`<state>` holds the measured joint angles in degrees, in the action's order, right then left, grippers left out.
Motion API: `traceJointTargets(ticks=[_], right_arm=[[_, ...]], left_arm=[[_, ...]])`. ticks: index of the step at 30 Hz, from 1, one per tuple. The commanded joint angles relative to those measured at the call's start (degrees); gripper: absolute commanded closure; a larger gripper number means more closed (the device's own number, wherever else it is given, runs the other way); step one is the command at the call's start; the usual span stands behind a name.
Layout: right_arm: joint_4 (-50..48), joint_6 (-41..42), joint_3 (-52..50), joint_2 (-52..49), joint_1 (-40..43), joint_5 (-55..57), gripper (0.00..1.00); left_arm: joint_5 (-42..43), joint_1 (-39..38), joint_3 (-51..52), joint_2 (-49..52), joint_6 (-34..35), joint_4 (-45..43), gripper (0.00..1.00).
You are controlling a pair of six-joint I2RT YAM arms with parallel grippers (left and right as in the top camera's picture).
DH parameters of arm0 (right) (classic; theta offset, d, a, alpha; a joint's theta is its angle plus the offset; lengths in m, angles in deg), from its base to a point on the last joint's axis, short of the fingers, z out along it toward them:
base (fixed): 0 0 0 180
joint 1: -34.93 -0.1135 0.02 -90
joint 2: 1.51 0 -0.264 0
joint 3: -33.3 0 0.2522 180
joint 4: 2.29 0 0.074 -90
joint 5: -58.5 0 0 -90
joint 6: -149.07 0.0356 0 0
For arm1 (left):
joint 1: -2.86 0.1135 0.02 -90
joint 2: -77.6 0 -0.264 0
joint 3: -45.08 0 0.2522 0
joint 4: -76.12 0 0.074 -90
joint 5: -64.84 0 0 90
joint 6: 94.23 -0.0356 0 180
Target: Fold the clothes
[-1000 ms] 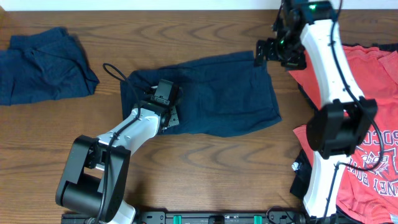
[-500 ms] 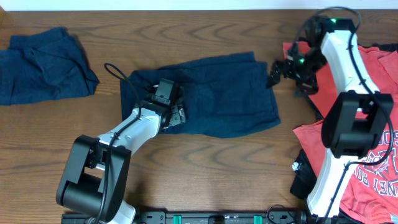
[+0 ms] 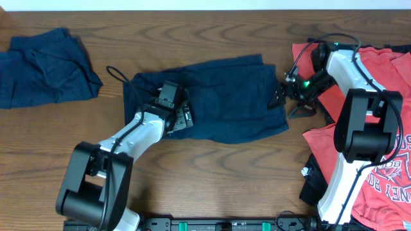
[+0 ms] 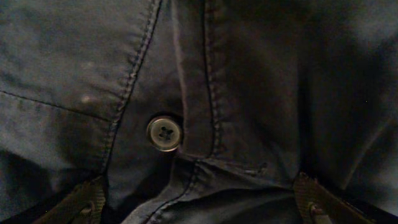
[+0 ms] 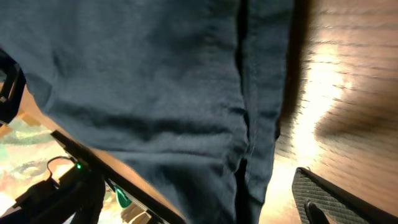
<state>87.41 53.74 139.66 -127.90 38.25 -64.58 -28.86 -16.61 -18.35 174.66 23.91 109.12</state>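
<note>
A navy shirt [image 3: 225,99] lies spread on the table's middle. My left gripper [image 3: 182,117] rests low on its left part, open. In the left wrist view its fingertips [image 4: 82,205] stand wide apart over dark fabric with a button [image 4: 164,134] and a stitched placket. My right gripper [image 3: 289,102] is at the shirt's right edge, open. In the right wrist view the navy hem [image 5: 249,124] hangs between the widely spread fingers [image 5: 323,199]. Nothing is gripped.
A second navy garment [image 3: 42,67] lies crumpled at the far left. Coral-red shirts [image 3: 385,64] with printed lettering [image 3: 392,167] are piled at the right, under the right arm. Bare wood [image 3: 212,173] shows in front.
The right arm swung from the shirt's far right corner toward me, down to its right edge. The left jaws opened wider on the spot.
</note>
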Motion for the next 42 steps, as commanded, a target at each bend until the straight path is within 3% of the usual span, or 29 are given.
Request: traceJointTargets(ticks=[1, 3, 9, 15, 22, 25, 28, 32, 42], right_arm=[[-1.90, -2.10, -3.21, -0.39, -0.66, -3.41, 0.07], [-4.09, -2.03, -5.31, -0.39, -0.70, -4.96, 0.12], [-11.23, -1.99, -11.04, -0.39, -0.74, -9.40, 0.05], [-20.39, -0.50, -15.61, -0.39, -0.81, -12.98, 0.07], [-29.97, 2.78, -18.14, -0.39, -1.75, -13.92, 0.28], [-33.20, 3.45, -18.49, -0.39, -2.27, -13.92, 0.33], [-36.63, 3.98, -18.78, -0.39, -3.32, -13.88, 0.53], [-40.22, 6.25, -19.17, -0.39, -4.63, -13.57, 0.99], [-38.86, 10.95, -18.60, -0.37, -2.14, -9.79, 0.99]], left_arm=[[1.77, 0.52, 1.77, -3.48, 0.24, 1.20, 0.02], [1.77, 0.52, 1.75, -6.58, 0.24, 1.22, 0.02], [1.75, 0.50, 1.75, -15.06, 0.24, 1.20, 0.02], [1.77, 0.50, 1.75, -18.53, 0.24, 1.22, 0.02], [1.77, 0.50, 1.75, -18.51, 0.24, 1.20, 0.02], [1.77, 0.50, 1.75, -18.51, 0.24, 1.22, 0.02], [1.79, 0.50, 1.75, -18.51, 0.24, 1.22, 0.02], [1.79, 0.50, 1.75, -18.51, 0.24, 1.25, 0.02], [4.22, 0.50, 1.77, -18.36, 0.26, 3.34, 0.02]])
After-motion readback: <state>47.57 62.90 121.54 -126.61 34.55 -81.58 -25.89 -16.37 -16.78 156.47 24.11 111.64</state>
